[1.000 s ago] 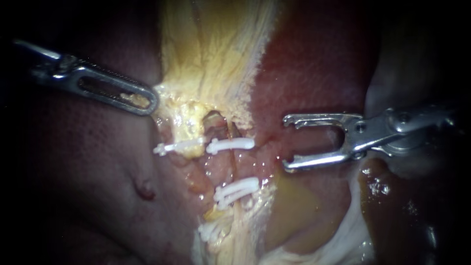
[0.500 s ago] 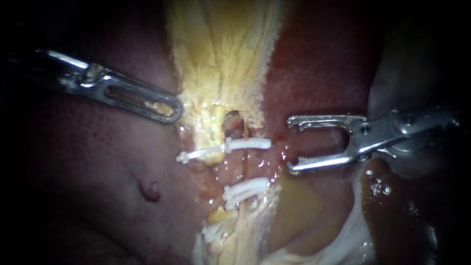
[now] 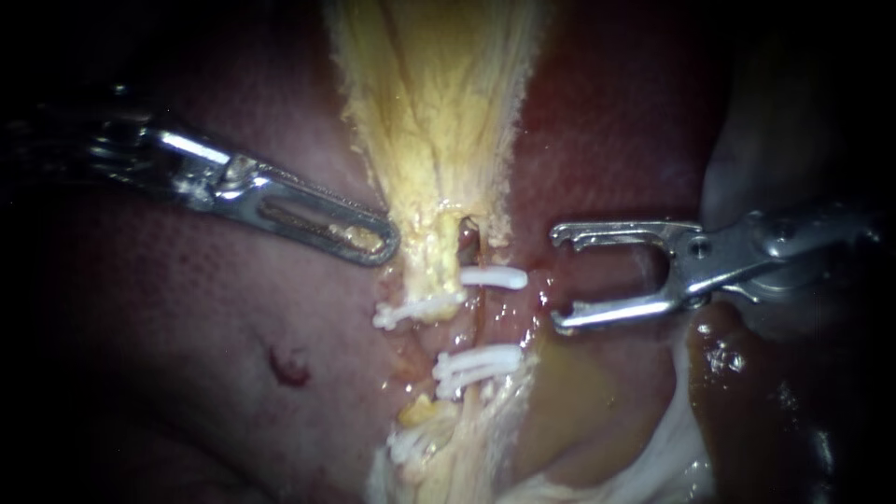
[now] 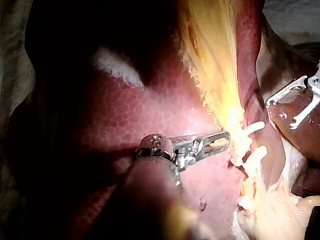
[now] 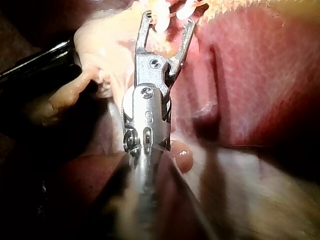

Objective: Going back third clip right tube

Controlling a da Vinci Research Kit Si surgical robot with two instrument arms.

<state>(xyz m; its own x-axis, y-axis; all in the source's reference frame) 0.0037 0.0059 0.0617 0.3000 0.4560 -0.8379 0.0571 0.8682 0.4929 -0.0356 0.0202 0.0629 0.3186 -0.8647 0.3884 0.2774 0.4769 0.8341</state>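
The mottled dark-red liver [image 3: 233, 373] fills the field. Down its middle runs a pale yellow fibrous band of tissue [image 3: 439, 112], narrowing to a stalk.

The left tool [image 3: 373, 245], a slim steel tip with a slotted window, has its jaws together on the stalk's edge, and a yellow fleck shows through the slot. The right tool [image 3: 558, 277], a steel fork with small hooked ends, stands wide open and empty, just beside the clipped area but apart from it.

The thin brownish right tube [image 3: 478, 322] runs down from the stalk. It carries a short white plastic clip [image 3: 495, 277] high up and a close white pair of clips [image 3: 476, 362] lower down.

As I judge it, the step is the right tool's retreat:
- Draw it straight back along its own shaft line.
- Leave the jaws spread so the hooks cannot catch a clip or drag the tube.
- Have the left tool hold its pull evenly, since any slackening would swing the clips towards those hooks.
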